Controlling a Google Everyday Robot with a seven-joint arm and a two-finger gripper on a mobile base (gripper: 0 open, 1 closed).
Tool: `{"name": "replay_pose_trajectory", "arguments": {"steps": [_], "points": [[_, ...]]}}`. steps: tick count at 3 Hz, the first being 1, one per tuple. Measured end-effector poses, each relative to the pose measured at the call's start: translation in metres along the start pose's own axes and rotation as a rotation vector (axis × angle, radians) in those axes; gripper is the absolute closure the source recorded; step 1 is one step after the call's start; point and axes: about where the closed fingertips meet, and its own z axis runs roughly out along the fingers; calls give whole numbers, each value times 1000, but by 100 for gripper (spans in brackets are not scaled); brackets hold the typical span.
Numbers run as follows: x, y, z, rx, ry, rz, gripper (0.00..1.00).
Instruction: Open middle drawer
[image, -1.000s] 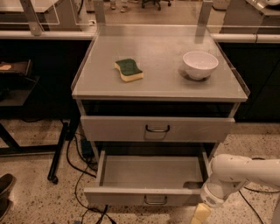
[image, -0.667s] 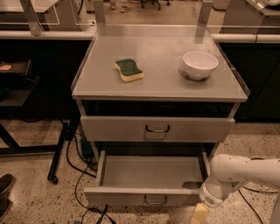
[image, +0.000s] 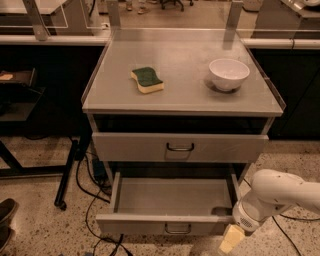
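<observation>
Middle drawer (image: 170, 200) is out, folks: pulled well forward, its bare tray in plain view, front panel and handle (image: 177, 229) nearest the camera. The gripper (image: 230, 239) hangs low off the drawer's right front corner, beside the panel and well right of the handle, with nothing seen in it. Whether it's clenched or released, I can't tell from here. Above the drawer the upper drawer (image: 180, 147) sits flush and closed. Higher still, a sponge (image: 147, 80) and bowl (image: 229, 74) rest on the cabinet top (image: 185, 95), out of play. By my read the pull isn't done yet. Next comes a further pull: bring the arm back to the drawer's front and draw it further out, without nudging that panel inward.
</observation>
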Motion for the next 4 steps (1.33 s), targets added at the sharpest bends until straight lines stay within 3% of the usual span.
{"name": "replay_pose_trajectory", "arguments": {"steps": [2, 3, 4], "points": [[2, 9, 77, -92, 87, -37, 0], [2, 9, 74, -92, 87, -37, 0], [17, 19, 74, -113, 112, -20, 0]]}}
